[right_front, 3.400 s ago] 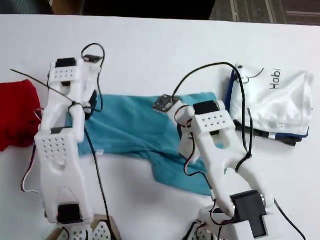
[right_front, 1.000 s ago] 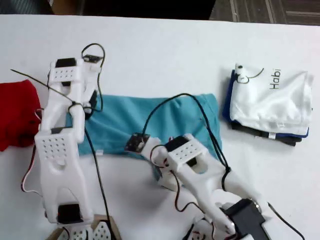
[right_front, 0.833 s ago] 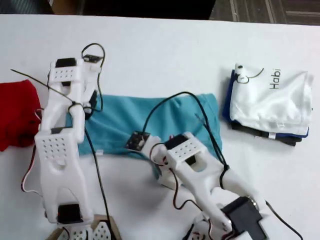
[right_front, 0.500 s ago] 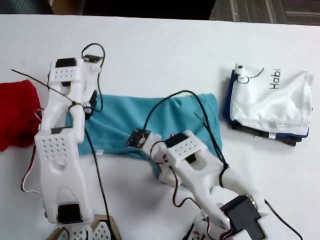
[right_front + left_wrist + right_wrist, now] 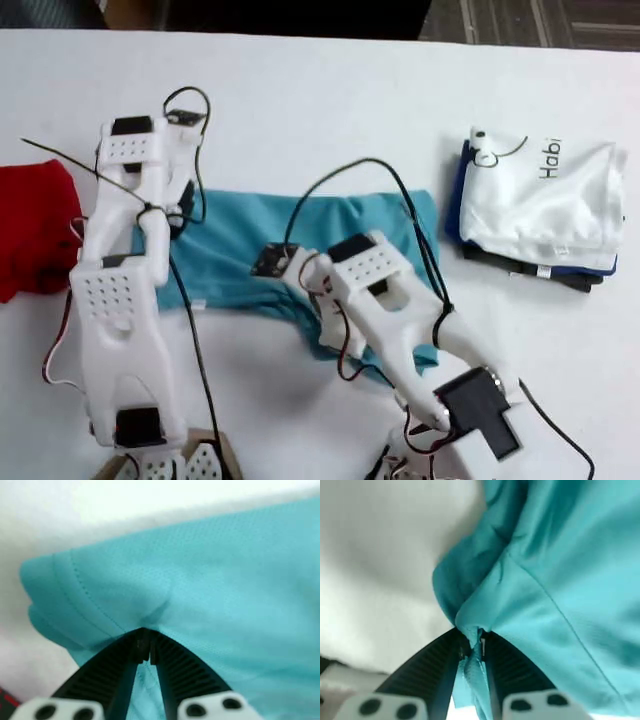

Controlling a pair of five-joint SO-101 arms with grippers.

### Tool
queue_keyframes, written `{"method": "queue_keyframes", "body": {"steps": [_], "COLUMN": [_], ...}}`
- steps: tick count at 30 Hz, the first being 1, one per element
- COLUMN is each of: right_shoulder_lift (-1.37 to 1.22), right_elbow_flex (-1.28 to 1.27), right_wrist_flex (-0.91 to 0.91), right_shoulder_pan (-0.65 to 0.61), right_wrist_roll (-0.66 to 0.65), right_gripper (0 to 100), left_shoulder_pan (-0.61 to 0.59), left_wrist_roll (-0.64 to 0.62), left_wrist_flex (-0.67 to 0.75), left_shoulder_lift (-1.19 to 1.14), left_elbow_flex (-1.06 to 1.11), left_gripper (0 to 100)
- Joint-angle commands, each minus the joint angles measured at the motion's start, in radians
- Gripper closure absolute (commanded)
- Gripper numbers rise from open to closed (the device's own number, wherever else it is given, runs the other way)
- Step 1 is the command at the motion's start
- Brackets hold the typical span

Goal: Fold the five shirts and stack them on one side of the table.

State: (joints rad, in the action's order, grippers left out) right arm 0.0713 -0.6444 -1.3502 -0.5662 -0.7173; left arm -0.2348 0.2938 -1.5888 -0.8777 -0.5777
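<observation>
Right arm point(image 5: 385, 300) had swung since ~3 s back: then it was stretched over the far part of the teal shirt point(image 5: 250, 235), w/ a loose flap trailing toward its base; now it sat drawn in at the near edge, flap mostly under it.

L to R: red shirt point(image 5: 30, 235) lay bunched well off to the outer side of the left gripper point(image 5: 145, 647), untouched. Left gripper was pinched shut on the teal shirt's end, right at a stitched hem, fabric puckering at its tips. Teal shirt spread on the table point(image 5: 320, 90) betw. the two grippers. Right gripper point(image 5: 472, 647) was clamped on a gathered fold of the same shirt, cloth bunched betw. its tips. Well past the right gripper, on its outer side, sat the stack point(image 5: 545, 205) of folded shirts, white on top, darker ones under.

Looked to me like shirt no. 4 was mid-fold: three seemingly done, red one waiting. Next move prob. needs the right gripper to carry its fold across and lay it flat while the left pins the end, then release w/o dragging.

Vs. half a sec. before, right arm had edged away from its base and a teal corner showed beside its lower link; left arm point(image 5: 120, 300), red shirt and stack hadn't budged.
</observation>
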Motion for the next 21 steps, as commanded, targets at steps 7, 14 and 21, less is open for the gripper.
{"method": "queue_keyframes", "body": {"steps": [7,14,21], "right_shoulder_lift": [-0.047,-0.344,-0.648], "right_elbow_flex": [0.342,0.638,1.025], "right_wrist_flex": [-0.124,-0.137,-0.271], "right_shoulder_pan": [0.093,0.128,0.139], "right_wrist_roll": [-0.110,-0.124,-0.124], "right_gripper": [97.8,97.8,97.8], "left_shoulder_pan": [0.003,0.003,0.003], "left_wrist_roll": [-0.005,-0.005,-0.005], "left_wrist_flex": [0.052,0.052,0.052], "left_shoulder_lift": [-0.011,-0.011,-0.011], "left_elbow_flex": [-0.005,-0.005,-0.005], "left_gripper": [97,97,97]}}
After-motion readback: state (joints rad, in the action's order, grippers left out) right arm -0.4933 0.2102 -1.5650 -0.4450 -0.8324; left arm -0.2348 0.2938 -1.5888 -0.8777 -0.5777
